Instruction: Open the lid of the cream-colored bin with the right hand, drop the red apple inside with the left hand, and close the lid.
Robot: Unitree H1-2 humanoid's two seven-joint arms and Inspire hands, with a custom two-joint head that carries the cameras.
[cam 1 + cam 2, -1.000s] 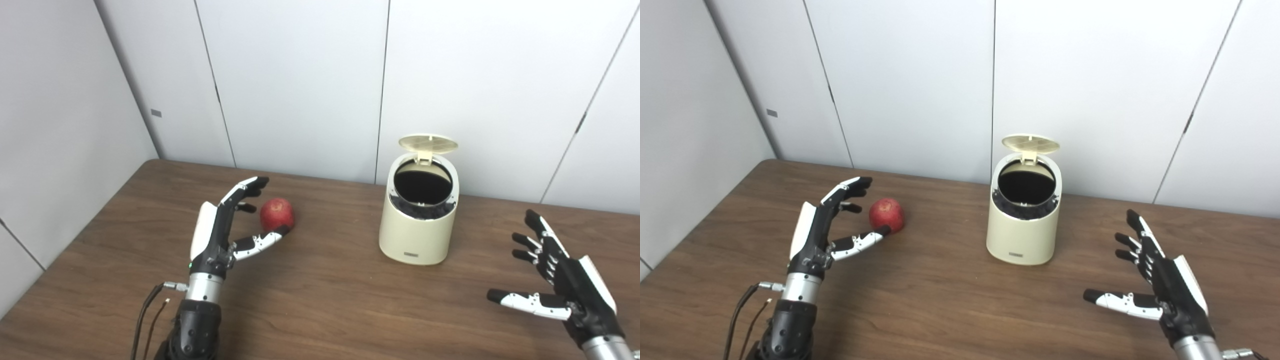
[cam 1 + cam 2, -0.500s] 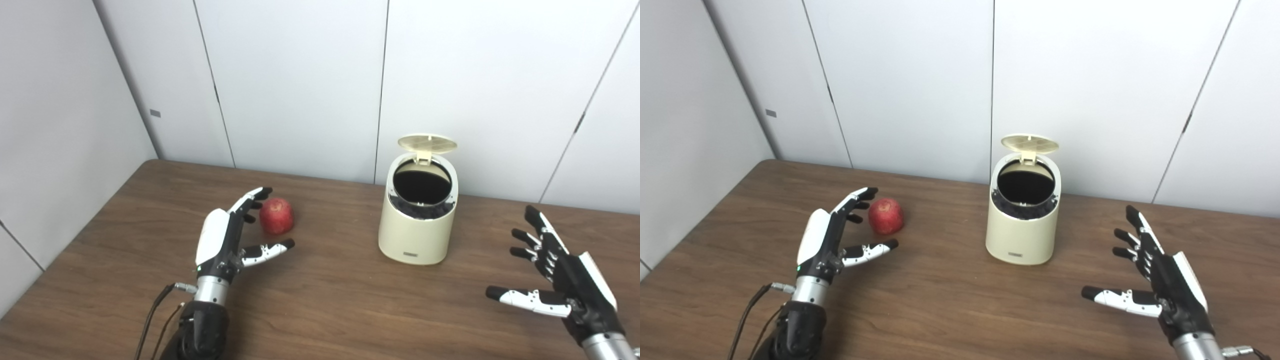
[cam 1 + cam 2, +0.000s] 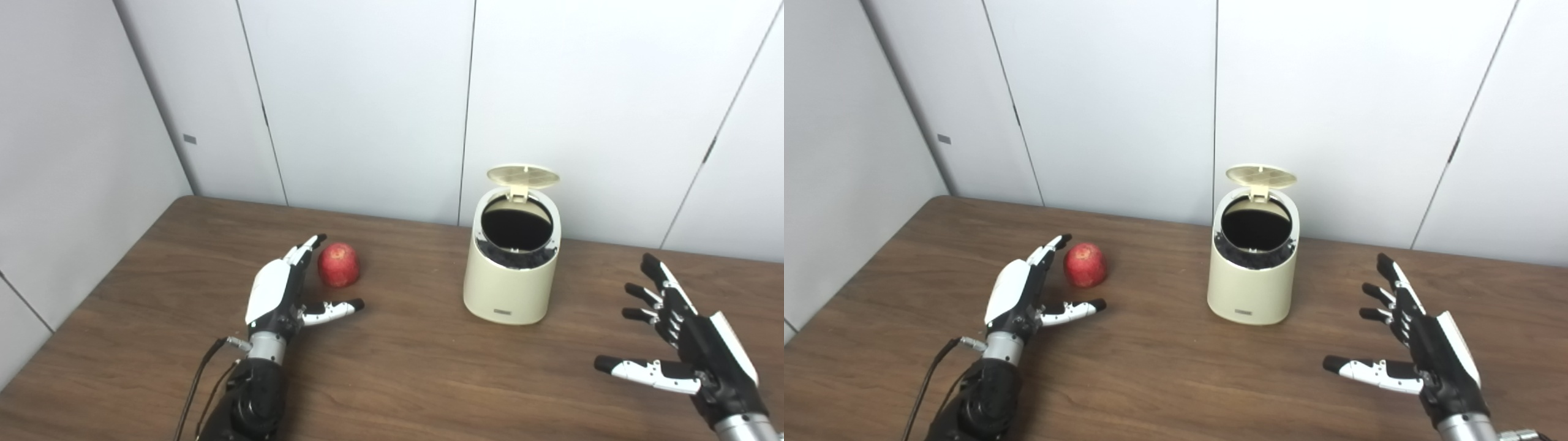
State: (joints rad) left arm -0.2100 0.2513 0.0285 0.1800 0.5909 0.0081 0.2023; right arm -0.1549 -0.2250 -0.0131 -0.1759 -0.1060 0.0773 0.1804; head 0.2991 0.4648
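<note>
Apple (image 3: 338,264), left eye view: resting on table (image 3: 398,367), left of centre, just beyond and to the right of left hand (image 3: 278,294); lying between its outstretched fingers and its thumb, apparently touching neither. Round, no long axis; stem end seeming to point up. Left hand far nearer than right; spread open, gripping nothing, palm facing the apple. Bin (image 3: 513,269) standing upright, well to the apple's right, lid (image 3: 523,175) tipped back, dark mouth exposed and tilted toward the camera.

Right eye view: apple (image 3: 1085,264) sitting just past left hand (image 3: 1020,297), thumb reaching below it with bare table showing between. Bin (image 3: 1254,269) standing mid-table, long axis vertical, lid (image 3: 1261,176) raised. Right hand (image 3: 1421,352) hovering well right of bin, fingers splayed, holding nothing. Coming move, as judged: closing left hand forward and rightward around the apple.
</note>
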